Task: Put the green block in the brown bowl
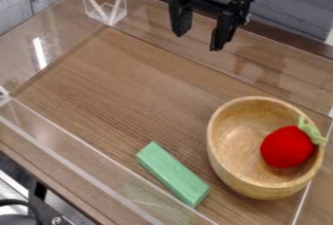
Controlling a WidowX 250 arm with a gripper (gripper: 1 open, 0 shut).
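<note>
Right now my gripper (203,29) hangs with jaws spread and empty; the green block (172,173) lies well below them, just left of the brown bowl (237,169). I'd descend squarely across its narrow width.

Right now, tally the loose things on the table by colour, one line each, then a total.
Green: 1, the flat mint-green rectangular block
Tan: 1, the round light wooden bowl
Red: 1, the round red fruit-like ball lying inside the bowl
Total: 3
</note>
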